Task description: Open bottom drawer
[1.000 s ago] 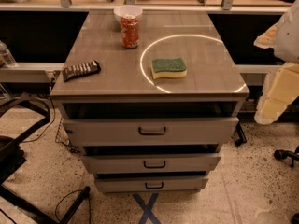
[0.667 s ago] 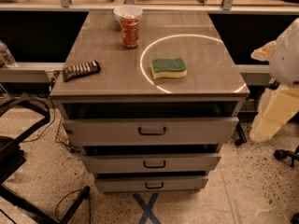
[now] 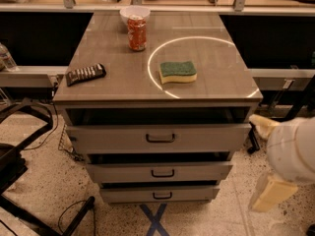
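Observation:
The bottom drawer (image 3: 187, 193) is the lowest and narrowest of three grey-beige fronts in the cabinet, with a small dark bar handle (image 3: 162, 196). A dark gap shows above its front panel. My arm comes in from the right edge as a white rounded shell (image 3: 293, 150). My gripper (image 3: 271, 194), seen as a cream part, hangs below the shell, low at the cabinet's right side. It is to the right of the bottom drawer and apart from it, touching nothing.
On the cabinet top (image 3: 118, 90) are a green-and-yellow sponge (image 3: 177, 72), a red can (image 3: 137, 32), a white bowl (image 3: 134, 13) and a dark ridged object (image 3: 86, 74). A blue X (image 3: 156, 220) marks the floor in front. Black chair legs and cables (image 3: 29, 181) lie left.
My arm has come down and leftward along the cabinet's right side, from tabletop height to the level of the lower drawers. The drawers and tabletop items have not moved.

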`<state>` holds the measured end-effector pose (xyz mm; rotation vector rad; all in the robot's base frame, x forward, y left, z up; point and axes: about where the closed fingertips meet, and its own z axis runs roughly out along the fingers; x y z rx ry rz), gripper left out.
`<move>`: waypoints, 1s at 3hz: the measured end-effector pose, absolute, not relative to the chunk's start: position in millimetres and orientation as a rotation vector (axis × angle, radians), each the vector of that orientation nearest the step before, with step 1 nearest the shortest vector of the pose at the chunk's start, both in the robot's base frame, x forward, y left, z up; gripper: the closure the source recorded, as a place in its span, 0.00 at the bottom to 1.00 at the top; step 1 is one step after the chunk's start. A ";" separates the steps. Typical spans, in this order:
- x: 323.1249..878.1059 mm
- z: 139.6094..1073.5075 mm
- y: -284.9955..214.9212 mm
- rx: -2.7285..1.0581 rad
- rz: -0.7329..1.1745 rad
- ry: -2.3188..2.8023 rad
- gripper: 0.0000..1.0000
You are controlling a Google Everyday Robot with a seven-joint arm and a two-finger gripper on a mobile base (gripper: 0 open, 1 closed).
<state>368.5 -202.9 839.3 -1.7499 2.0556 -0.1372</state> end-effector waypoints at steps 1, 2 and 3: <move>356.8 736.0 -185.4 -1.874 -0.180 2.077 0.00; 341.7 723.1 -202.5 -1.901 -0.208 2.118 0.00; 343.7 726.5 -200.6 -1.900 -0.206 2.108 0.00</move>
